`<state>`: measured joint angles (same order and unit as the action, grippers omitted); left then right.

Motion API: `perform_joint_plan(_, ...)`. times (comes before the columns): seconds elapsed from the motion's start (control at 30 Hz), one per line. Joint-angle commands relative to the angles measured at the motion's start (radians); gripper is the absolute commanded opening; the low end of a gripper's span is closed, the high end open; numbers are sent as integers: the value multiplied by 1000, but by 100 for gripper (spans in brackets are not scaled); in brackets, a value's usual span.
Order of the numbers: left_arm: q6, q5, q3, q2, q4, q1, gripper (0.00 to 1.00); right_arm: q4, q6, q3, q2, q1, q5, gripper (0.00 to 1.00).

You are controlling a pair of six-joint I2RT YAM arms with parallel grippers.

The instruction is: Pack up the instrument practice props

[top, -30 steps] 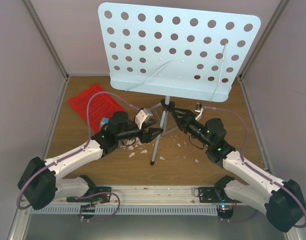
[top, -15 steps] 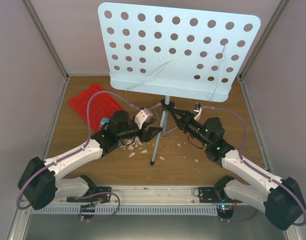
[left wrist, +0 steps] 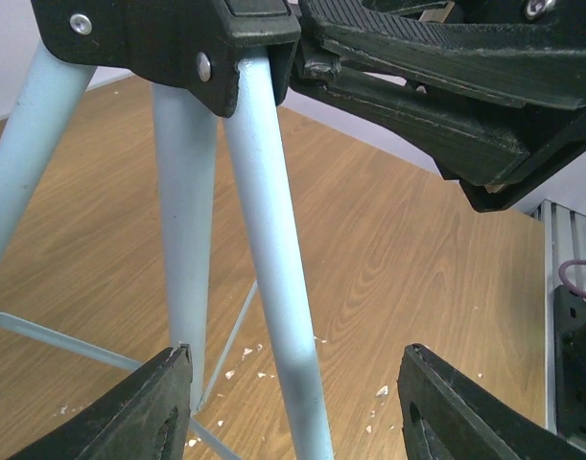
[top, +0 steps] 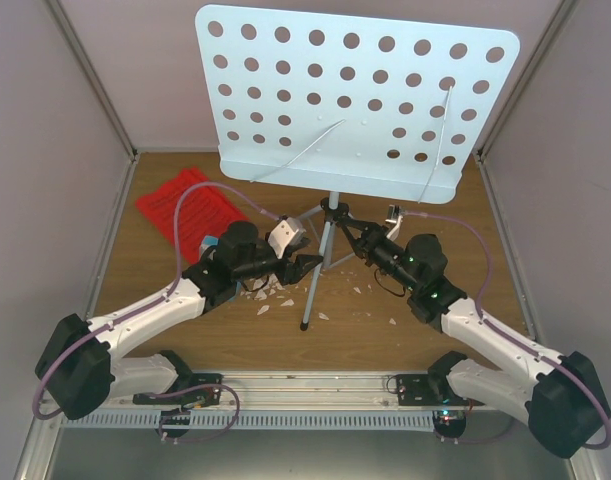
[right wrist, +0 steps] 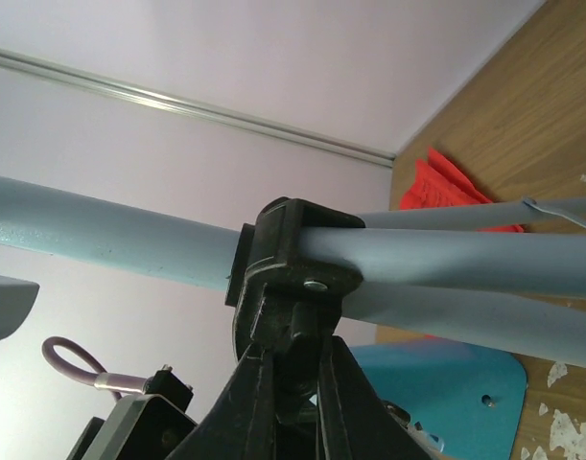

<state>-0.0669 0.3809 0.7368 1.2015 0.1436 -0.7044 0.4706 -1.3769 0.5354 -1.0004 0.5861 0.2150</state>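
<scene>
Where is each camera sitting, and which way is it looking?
Top camera: above and behind the arms, looking down at the table, music stand and red pages; both arms show.
Left wrist camera: on the left arm, low, facing the stand's legs; its open left gripper frames the bottom.
Right wrist camera: on the right arm, facing the black hub up close, which the right gripper pinches.
Shared: both wrist views show the hub and legs.

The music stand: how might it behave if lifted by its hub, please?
The music stand looks top-heavy: its wide plate sits above thin tripod legs and may tip. Smooth legs could slip in a grip. The tubes look stiff.
</scene>
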Motion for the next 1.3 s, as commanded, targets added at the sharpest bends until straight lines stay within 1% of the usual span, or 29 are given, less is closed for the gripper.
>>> perform_joint_plan(0.0, 19, -10, 31, -8, 33, -4, 60, -7, 32, 4, 19, -9, -41, 10)
perform_joint_plan(0.03, 19, -11, 32, -8, 31, -4, 60, -7, 35, 1, 25, -9, -43, 21)
perform_joint_plan(0.13, 22, -12, 32, -11, 30, -6, 59, -17, 45, -6, 47, -9, -57, 39)
perform_joint_plan(0.2, 21, -13, 31, -12, 31, -6, 59, -38, 68, -2, 64, -9, -75, 41)
perform_joint_plan(0.33, 21, -11, 32, -7, 30, -6, 59, -128, 199, 49, 71, -9, -110, 35)
perform_joint_plan(0.43, 22, -10, 33, -5, 27, -6, 59, -200, 274, 98, 48, -9, -105, 34)
perform_joint_plan(0.83, 31, -23, 35, 3, 25, -17, 59, -209, 293, 115, 0, -7, -41, 34)
perform_joint_plan(1.1, 38, -30, 38, 8, 21, -23, 59, -215, 382, 125, 0, -8, -53, 11)
perform_joint_plan(1.17, 39, -31, 38, 8, 20, -24, 59, -227, 427, 123, 2, -5, -75, 7)
perform_joint_plan(1.27, 39, -31, 39, 10, 20, -24, 59, -243, 546, 120, 2, 9, -122, 6)
